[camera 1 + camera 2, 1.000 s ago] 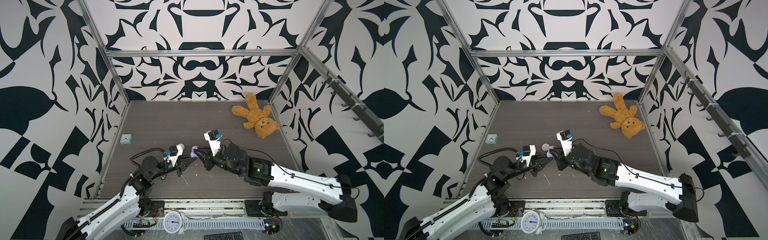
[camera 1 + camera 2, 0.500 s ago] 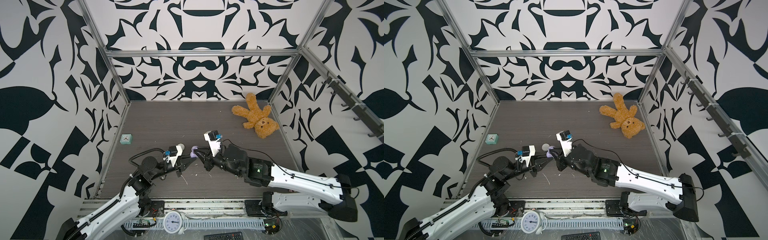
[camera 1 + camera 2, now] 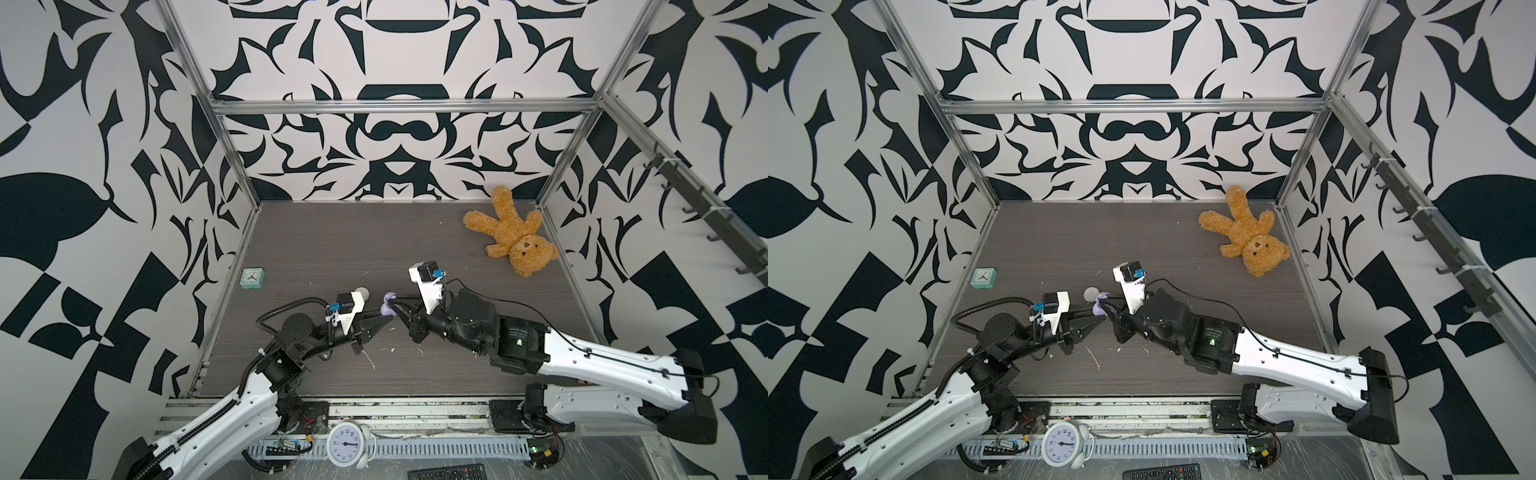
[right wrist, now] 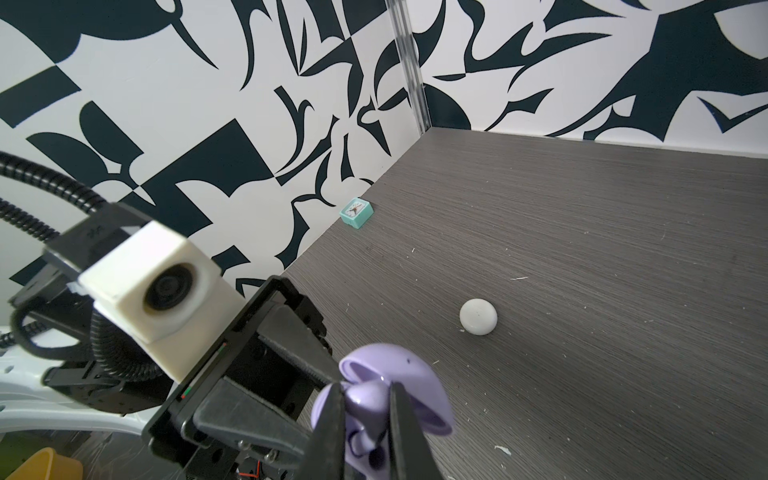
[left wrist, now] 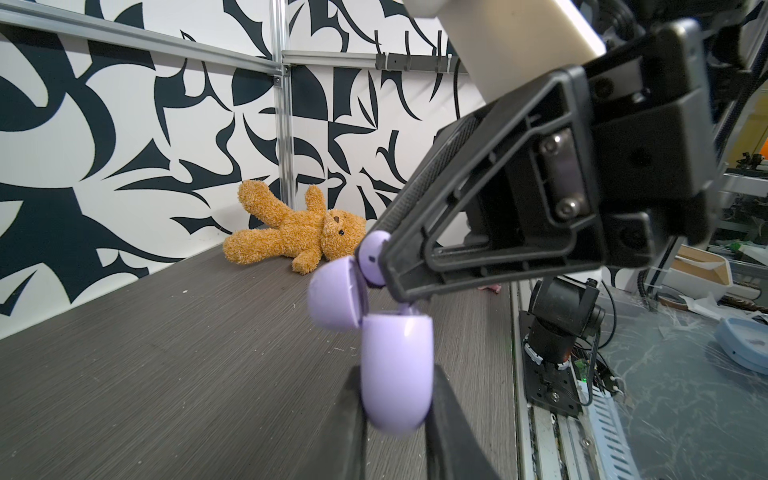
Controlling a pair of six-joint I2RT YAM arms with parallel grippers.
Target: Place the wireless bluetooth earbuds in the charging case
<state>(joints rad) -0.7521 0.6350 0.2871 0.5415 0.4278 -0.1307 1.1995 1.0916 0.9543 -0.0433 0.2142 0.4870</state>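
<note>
Purple earbud (image 4: 368,399) pinched tight between the right fingers (image 4: 402,419), stem at the mouth of the open purple case (image 5: 395,370), not seated yet by the look of it. Left fingers (image 5: 451,419) clamp the case body, mouth up, steadying the socket for insertion. Lid (image 5: 334,297) hinged back. White case (image 4: 478,316) lies apart on the bench (image 4: 582,249).

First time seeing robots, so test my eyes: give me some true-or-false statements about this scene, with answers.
1. The left arm's jaws grip a pale purple rounded plastic case with its lid open. True.
2. The right arm's jaws are empty. False: they pinch a small pale purple plastic earbud.
3. The brown plush teddy bear sits upright. False: it lies flat on the grey wood-grain table.
4. A round white plastic case rests on the table, held by nothing. True.
</note>
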